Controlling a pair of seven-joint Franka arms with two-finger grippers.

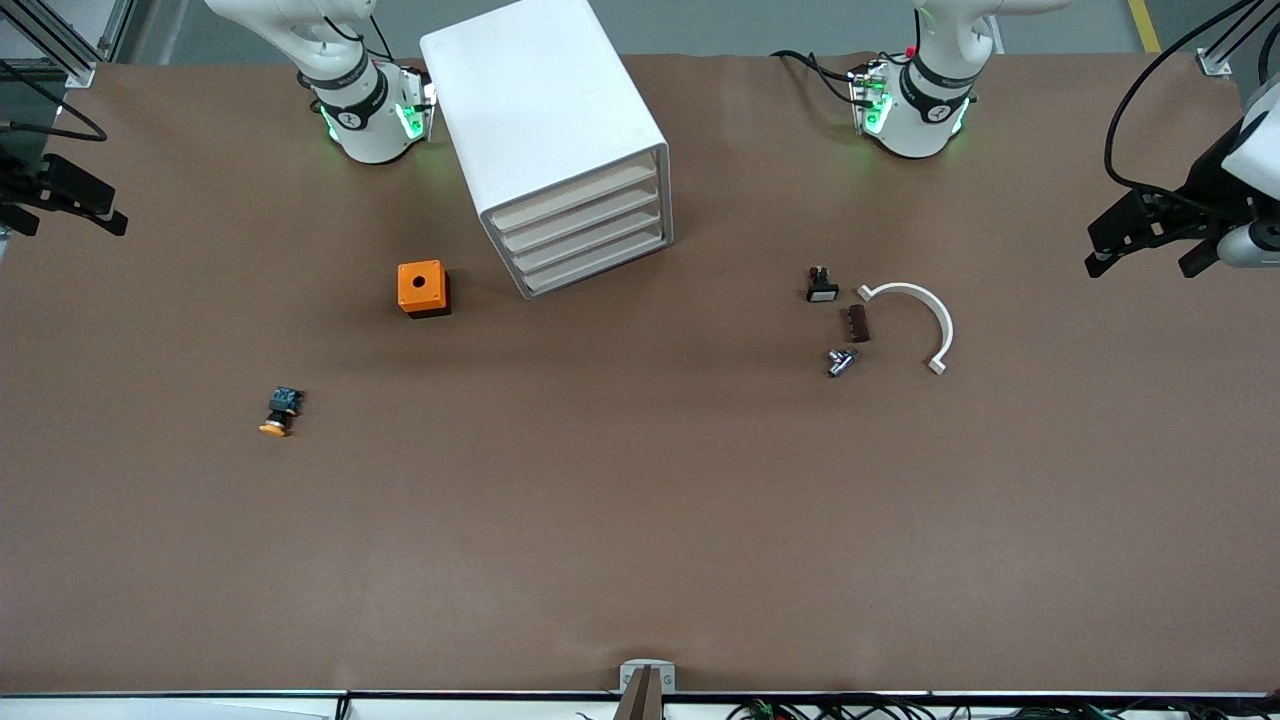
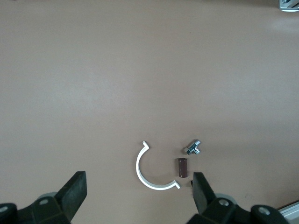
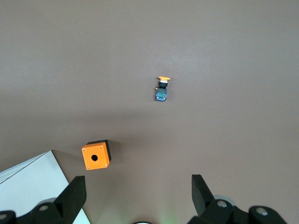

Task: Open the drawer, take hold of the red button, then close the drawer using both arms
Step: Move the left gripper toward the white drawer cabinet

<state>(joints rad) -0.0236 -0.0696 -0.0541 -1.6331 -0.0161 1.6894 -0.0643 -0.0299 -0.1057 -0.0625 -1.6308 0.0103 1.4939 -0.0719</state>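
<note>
The drawer cabinet (image 1: 560, 150) stood with all four drawers shut. No red-capped button showed, so it was probably inside one. Both grippers hung with jaws apart: the left gripper (image 1: 1150, 240) over the left-arm end of the worktop (image 1: 640, 520), the right gripper (image 1: 70, 205) over its right-arm end. One risk was pulling the wrong drawer. Another was taking the orange-capped twin (image 1: 280, 412), nearer the camera than the cabinet, for the button.

The drawer unit (image 3: 32, 179) is cut by the picture edge beside the right gripper's fingers (image 3: 72, 196). Those fingers show down to their bolted bases. Beside the left gripper's fingers (image 2: 201, 186), a small black part (image 1: 822, 286) is too small to identify.
</note>
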